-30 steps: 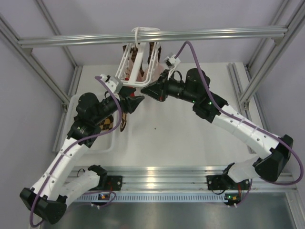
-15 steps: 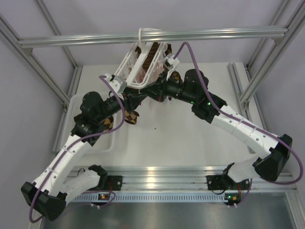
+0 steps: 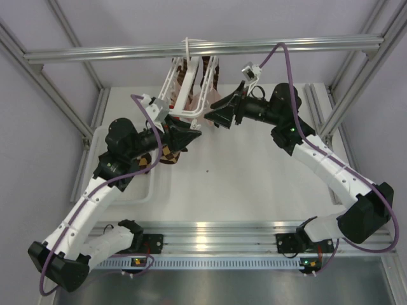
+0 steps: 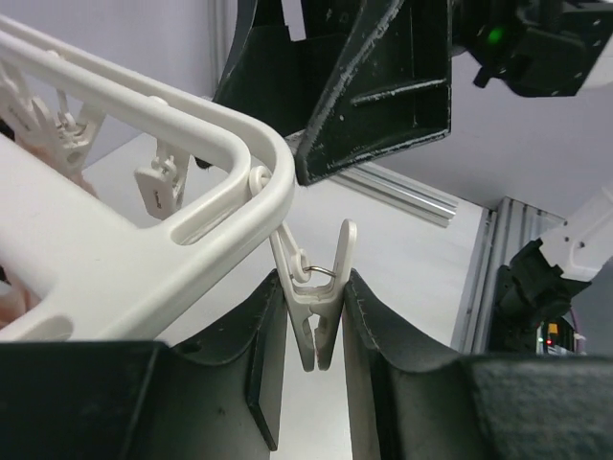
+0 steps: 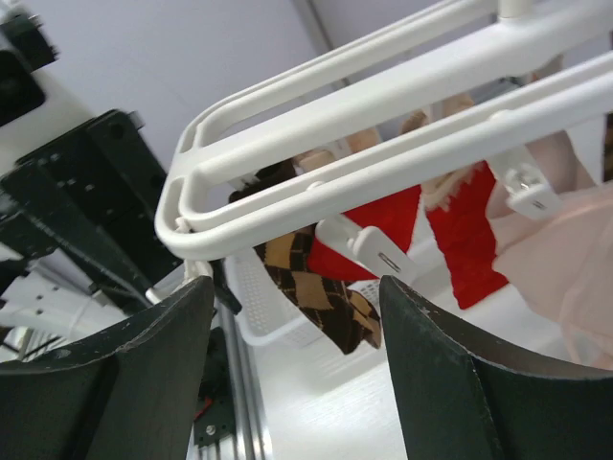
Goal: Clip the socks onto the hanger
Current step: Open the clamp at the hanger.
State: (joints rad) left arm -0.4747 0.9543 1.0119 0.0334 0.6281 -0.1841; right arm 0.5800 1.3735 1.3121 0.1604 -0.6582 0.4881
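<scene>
**Arms:** two. My left gripper (image 3: 193,133) sits at 7 o'clock of the hanger (image 3: 183,114). My right gripper (image 3: 217,112) stands at 4 o'clock of it, apart from the frame.

**Left jaws:** clenched on one white clip (image 4: 314,321), my fingers (image 4: 268,374) pressed one to each side of its lower end. The clip dangles by a wire ring from the frame's rounded corner.

**Right jaws:** released, its two fingers (image 5: 144,383) spread wide with nothing between them.

**Hanger:** one, a white open frame, hooked over the aluminium crossbar (image 3: 254,46) at 12 o'clock of the table (image 3: 254,171), hanging tilted.

**Clips:** three counted in my left wrist view, the pinched one included; at least three in my right wrist view.

**Socks, checked:** one checked sock (image 5: 316,287) with brown and tan diamonds droops below the frame's corner. Its upper end is hidden behind the bar, so I cannot tell what holds it. From above, two more dark checked strips show up inside the frame.

**Red fabric** (image 5: 469,240): two patches under the frame; whether one sock or two, I cannot tell.

**Pale pink fabric** (image 5: 565,259): one piece, at 3 o'clock of the red.

**Basket** (image 3: 150,184): one, white, at 9 o'clock of the table.
</scene>
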